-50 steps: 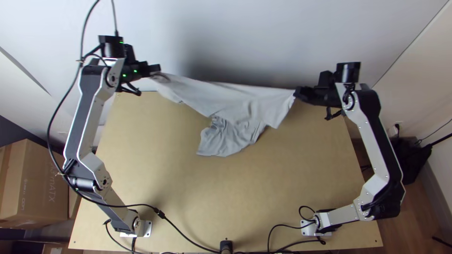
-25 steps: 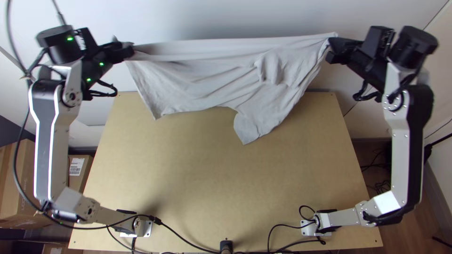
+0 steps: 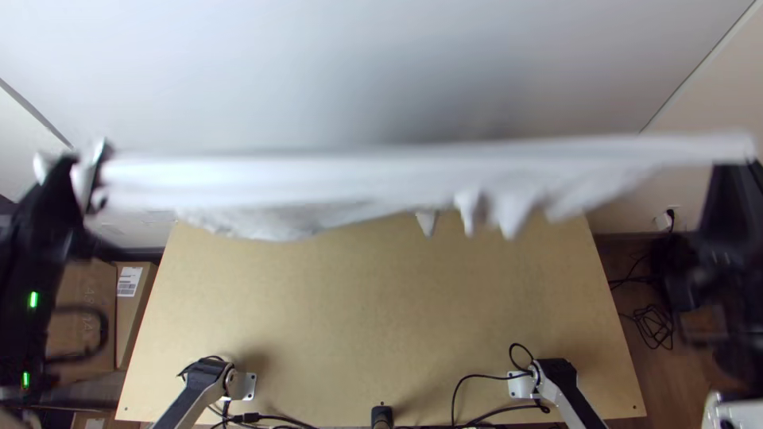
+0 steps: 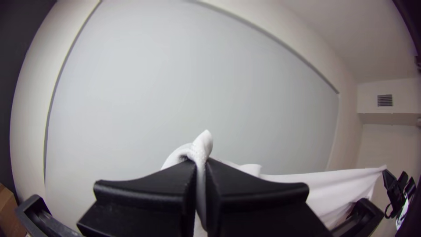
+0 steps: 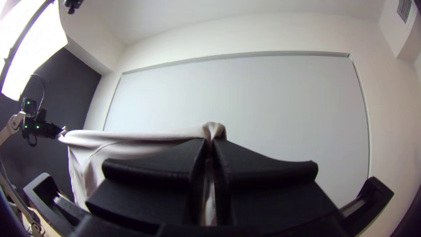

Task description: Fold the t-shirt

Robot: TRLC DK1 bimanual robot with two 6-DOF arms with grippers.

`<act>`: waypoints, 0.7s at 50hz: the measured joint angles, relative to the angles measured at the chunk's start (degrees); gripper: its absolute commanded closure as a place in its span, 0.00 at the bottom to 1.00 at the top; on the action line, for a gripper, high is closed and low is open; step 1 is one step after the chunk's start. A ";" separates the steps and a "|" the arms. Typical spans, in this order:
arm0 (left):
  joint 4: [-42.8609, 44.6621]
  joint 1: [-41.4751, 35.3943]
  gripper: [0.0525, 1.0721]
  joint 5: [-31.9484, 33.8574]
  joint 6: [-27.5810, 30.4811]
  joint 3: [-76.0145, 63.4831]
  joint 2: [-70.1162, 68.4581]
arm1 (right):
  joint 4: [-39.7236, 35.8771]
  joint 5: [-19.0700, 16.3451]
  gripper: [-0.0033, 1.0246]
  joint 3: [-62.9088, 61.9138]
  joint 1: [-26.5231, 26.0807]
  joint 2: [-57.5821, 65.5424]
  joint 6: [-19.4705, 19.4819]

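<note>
shirt (image 3: 381,179): up above the table (image 3: 381,318), long edge taut crosswise, folds hanging
left gripper (image 4: 200,169): pinching one end
right gripper (image 5: 212,147): pinching the other; neither nearer
lowering: probably wants both ends level

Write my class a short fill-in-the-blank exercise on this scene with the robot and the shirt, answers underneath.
The left pincer and right pincer have fingers coloured ____.
Stretched between them, the shirt is gripped by ____ pincers.
The lights on the left arm glow ____.
The table is made of ____.
Missing words: black; two; green; wood.
</note>
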 measured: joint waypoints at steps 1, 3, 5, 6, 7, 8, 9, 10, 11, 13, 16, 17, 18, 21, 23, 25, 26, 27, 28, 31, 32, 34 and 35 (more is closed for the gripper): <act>-0.07 0.00 0.98 0.02 0.02 -1.64 -2.19 | -1.07 -0.17 0.97 -0.02 0.04 -0.98 0.02; -0.11 0.02 0.98 0.09 0.22 -4.39 -6.25 | -3.32 -0.42 0.97 -0.17 0.33 -2.54 0.17; -0.11 0.26 0.98 0.24 0.46 -7.39 -9.79 | -5.20 -0.52 0.97 -0.44 0.74 -3.61 0.28; -0.24 0.39 0.98 0.26 0.57 -8.70 -11.30 | -5.84 -0.57 0.97 -0.59 0.85 -3.80 0.42; -0.35 0.48 0.98 0.33 0.59 -9.77 -12.72 | -6.91 -0.59 0.97 -0.85 0.98 -4.15 0.52; -0.52 0.57 0.98 0.42 0.61 -11.15 -13.90 | -7.74 -0.61 0.97 -1.07 1.09 -4.28 0.76; -0.87 0.63 0.98 0.44 0.61 -11.96 -14.86 | -8.76 -0.61 0.97 -1.16 1.18 -4.31 1.22; -1.60 0.72 0.98 0.50 0.61 -12.85 -15.65 | -9.97 -0.59 0.97 -1.16 1.18 -4.28 1.60; -2.40 0.81 0.98 0.72 0.63 -13.64 -16.22 | -11.17 -0.59 0.97 -1.16 1.20 -4.22 2.01; -3.82 0.90 0.98 1.14 0.63 -14.75 -16.94 | -13.81 -0.57 0.97 -1.07 1.66 -3.98 2.82; -6.60 0.98 0.98 1.90 0.57 -15.69 -17.11 | -19.61 -0.48 0.97 0.24 2.84 -3.13 4.15; -8.02 0.98 0.98 2.10 0.55 -16.02 -17.07 | -21.66 -0.39 0.97 0.94 3.10 -2.69 4.61; -8.87 0.98 0.98 2.27 0.55 -16.33 -17.05 | -23.71 -0.39 0.97 1.51 3.34 -2.19 5.11; -11.47 0.96 0.98 3.52 0.52 -17.40 -16.81 | -28.81 -0.20 0.97 3.32 3.54 -0.59 6.45; -12.96 0.90 0.98 4.07 0.48 -18.51 -16.63 | -30.97 -0.07 0.97 3.69 3.69 0.24 7.15; -13.31 0.76 0.98 4.63 0.52 -20.24 -16.37 | -33.16 0.09 0.97 3.61 3.76 1.05 7.98; -13.29 0.57 0.98 4.83 0.52 -21.24 -16.20 | -34.34 0.11 0.97 3.23 3.76 1.55 8.26; -13.20 0.28 0.98 4.85 0.52 -22.16 -15.91 | -34.91 0.20 0.97 2.67 3.76 1.86 8.57; -12.90 0.07 0.98 4.92 0.52 -23.50 -15.69 | -35.41 0.31 0.97 1.53 3.76 2.16 9.07; -11.19 -0.50 0.98 5.68 0.59 -28.59 -14.38 | -35.65 0.63 0.97 -2.91 3.76 2.67 10.08; -10.49 -0.59 0.98 5.92 0.66 -30.38 -13.86 | -35.65 0.72 0.97 -5.25 3.76 2.84 10.58; -7.96 -0.70 0.98 6.29 1.03 -34.36 -12.72 | -35.43 0.81 0.97 -9.57 3.76 3.34 11.32; -6.82 -0.72 0.98 6.62 1.07 -36.15 -12.07 | -35.36 0.83 0.97 -11.56 3.76 3.63 11.89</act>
